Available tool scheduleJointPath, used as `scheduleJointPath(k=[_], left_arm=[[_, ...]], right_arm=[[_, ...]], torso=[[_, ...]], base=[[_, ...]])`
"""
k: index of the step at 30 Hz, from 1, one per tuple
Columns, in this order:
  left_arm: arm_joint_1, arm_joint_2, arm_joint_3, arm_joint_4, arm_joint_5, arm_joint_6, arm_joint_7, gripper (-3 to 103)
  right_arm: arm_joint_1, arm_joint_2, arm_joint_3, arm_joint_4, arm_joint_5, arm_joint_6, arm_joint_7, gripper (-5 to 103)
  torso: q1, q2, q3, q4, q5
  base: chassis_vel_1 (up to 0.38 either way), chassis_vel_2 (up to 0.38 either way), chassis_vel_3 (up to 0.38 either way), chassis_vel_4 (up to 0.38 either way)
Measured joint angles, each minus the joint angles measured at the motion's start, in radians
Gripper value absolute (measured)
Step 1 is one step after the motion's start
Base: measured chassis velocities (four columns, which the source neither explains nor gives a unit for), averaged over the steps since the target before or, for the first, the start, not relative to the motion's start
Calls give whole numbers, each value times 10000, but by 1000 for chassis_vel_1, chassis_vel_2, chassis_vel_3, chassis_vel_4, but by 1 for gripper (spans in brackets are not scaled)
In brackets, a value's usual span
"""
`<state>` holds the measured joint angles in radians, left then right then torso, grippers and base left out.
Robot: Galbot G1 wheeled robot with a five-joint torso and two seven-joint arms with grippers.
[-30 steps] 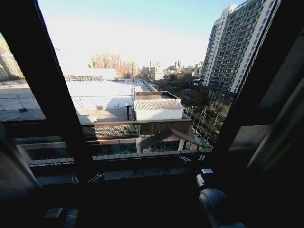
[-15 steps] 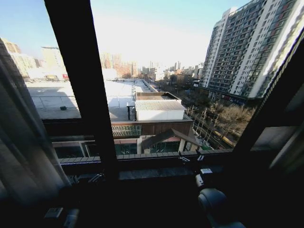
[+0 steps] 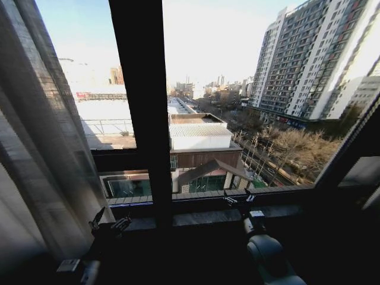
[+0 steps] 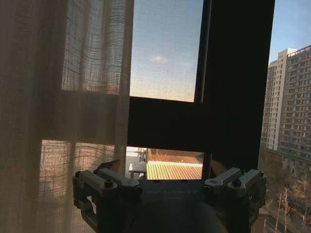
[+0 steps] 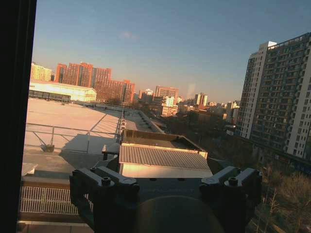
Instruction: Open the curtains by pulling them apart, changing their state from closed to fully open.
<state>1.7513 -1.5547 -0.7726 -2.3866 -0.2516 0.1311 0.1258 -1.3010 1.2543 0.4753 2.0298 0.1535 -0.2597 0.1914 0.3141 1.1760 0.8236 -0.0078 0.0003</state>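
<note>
The curtains (image 3: 41, 136) are seen bunched at the left edge of the head view, a sheer pleated panel hanging beside the dark window frame bar (image 3: 142, 107); the glass across the middle and right is uncovered, and a city roofscape is seen through it. A right-hand panel cannot be made out with certainty at the dark right edge. The task is judged to be in its late stage, with the left panel gathered at that side and the remaining work being to push it fully clear.

The left claw (image 3: 110, 224) is held low near the sill, just beside the lower hem of the panel; in the left wrist view the left claw (image 4: 170, 187) is seen with its fingers (image 4: 104, 180) spread apart and nothing between them, the fabric hanging close at one side but not gripped. The right claw (image 3: 238, 200) is held forward and low at the sill, its forearm pointing toward the glass; in the right wrist view the fingers (image 5: 233, 183) are likewise parted and empty.

For the next move, a closing on the panel's edge and a sideways pull toward the left would probably be called for, should the panel need more travel. Care would be needed so that the thin weave is caught rather than brushed past.
</note>
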Motion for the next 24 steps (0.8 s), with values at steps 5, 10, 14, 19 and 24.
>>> scheduleJointPath(k=[5,10,14,19,24], left_arm=[[-8,-1,-100,132,0,-96,-3,100],[-36,6,-213,213,-2,-158,-4,100],[-113,40,-247,264,-7,-158,-13,100],[-573,245,-535,556,-71,-104,-30,100],[-1370,669,-818,1099,-387,169,-39,100]], right_arm=[[21,26,-10,-156,-283,331,1,100],[25,30,88,-206,-346,366,1,100],[26,54,105,-239,-350,389,-1,100],[5,113,116,-270,-355,433,-2,100],[16,164,152,-339,-353,534,-4,100]], torso=[[-2,2,-2,7,-3],[0,1,0,1,-6],[0,0,0,2,-2],[-2,1,0,-1,7],[-2,1,0,1,-2]], base=[[337,322,-317,-270],[150,173,-152,-199],[15,17,-6,-52],[-37,-50,41,70],[-7,-8,8,12]])
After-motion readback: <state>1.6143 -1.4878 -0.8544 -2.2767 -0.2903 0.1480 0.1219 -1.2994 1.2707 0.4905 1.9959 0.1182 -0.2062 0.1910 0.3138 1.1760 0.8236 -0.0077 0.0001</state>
